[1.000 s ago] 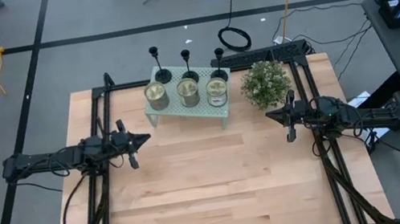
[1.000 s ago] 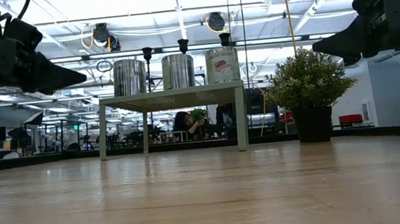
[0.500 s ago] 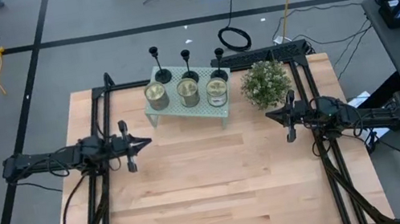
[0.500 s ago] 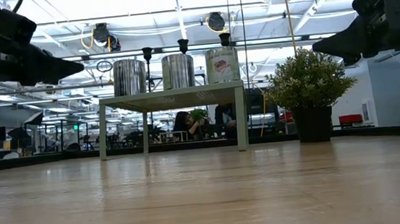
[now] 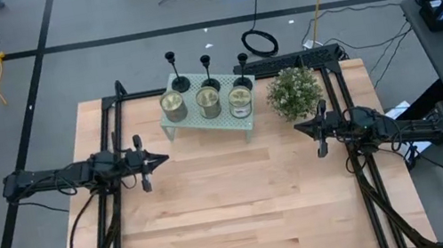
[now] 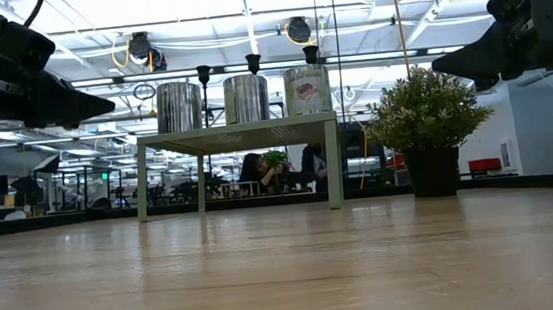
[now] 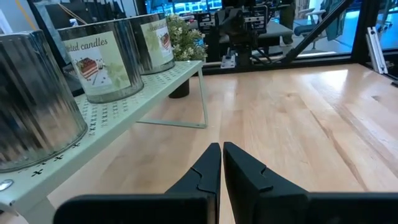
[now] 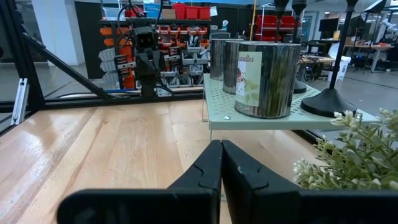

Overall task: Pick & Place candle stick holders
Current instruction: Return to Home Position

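Three black candle stick holders stand by their round bases along the far side of a pale green perforated shelf. In the low view only their top cups show above the tins. Two bases show in the right wrist view. My left gripper is shut and empty, above the table left of the shelf's near edge; its fingers point toward the table's right. My right gripper is shut and empty, near the plant, pointing left.
Three metal candle tins stand on the shelf in front of the holders. A potted green plant stands right of the shelf, close to my right gripper. Black frame rails run along the table's left and right sides. Bare wood lies toward the near edge.
My left gripper has turned slightly, its tip swinging a little toward the table's near edge, and has bobbed slightly up and down. It stays shut. My right arm and the objects have kept still.
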